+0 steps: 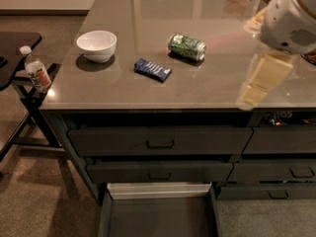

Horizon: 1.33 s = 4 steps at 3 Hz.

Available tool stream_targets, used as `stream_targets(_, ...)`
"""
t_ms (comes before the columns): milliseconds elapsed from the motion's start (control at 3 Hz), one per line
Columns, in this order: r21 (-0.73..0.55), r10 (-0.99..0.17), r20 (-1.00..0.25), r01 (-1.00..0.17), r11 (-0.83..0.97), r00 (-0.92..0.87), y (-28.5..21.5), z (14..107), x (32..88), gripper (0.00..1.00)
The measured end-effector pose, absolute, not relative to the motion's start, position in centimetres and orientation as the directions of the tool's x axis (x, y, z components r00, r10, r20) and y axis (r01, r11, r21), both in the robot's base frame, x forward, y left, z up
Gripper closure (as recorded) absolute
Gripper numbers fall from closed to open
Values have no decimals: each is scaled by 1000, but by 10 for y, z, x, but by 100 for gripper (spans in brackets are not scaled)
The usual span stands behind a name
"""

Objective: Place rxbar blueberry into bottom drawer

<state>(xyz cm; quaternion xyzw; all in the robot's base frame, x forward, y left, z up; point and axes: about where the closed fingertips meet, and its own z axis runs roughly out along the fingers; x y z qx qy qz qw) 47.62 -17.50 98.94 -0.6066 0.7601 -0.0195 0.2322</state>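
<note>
The rxbar blueberry (153,69) lies flat on the grey countertop (148,93), a dark blue wrapper with white lettering, between the white bowl and the green can. The bottom drawer (158,216) is pulled open below the left stack, and its white inner back rim (159,189) shows. Its inside looks dark and bare. My gripper (253,94) hangs from the white arm (291,19) over the counter's right front part, well to the right of the bar and apart from it. It holds nothing that I can see.
A white bowl (97,45) stands at the counter's left. A green drink can (186,47) lies on its side behind the bar. Two shut handled drawers (159,142) sit above the open one. A water bottle (36,73) stands on a black stand at left.
</note>
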Motion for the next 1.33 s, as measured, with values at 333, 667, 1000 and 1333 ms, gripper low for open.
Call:
stream_targets(333, -344, -885, -460, -904, 255, -74, -132, 1005, 504, 0)
stream_targets(667, -324, -808, -589, -906, 272, -32, -94, 1012, 526, 0)
stream_targets(1000, -324, -808, -589, -906, 272, -32, -94, 1012, 526, 0)
stream_targets(1333, -307, -807, -590, -913, 269, -39, -86, 1004, 533, 0)
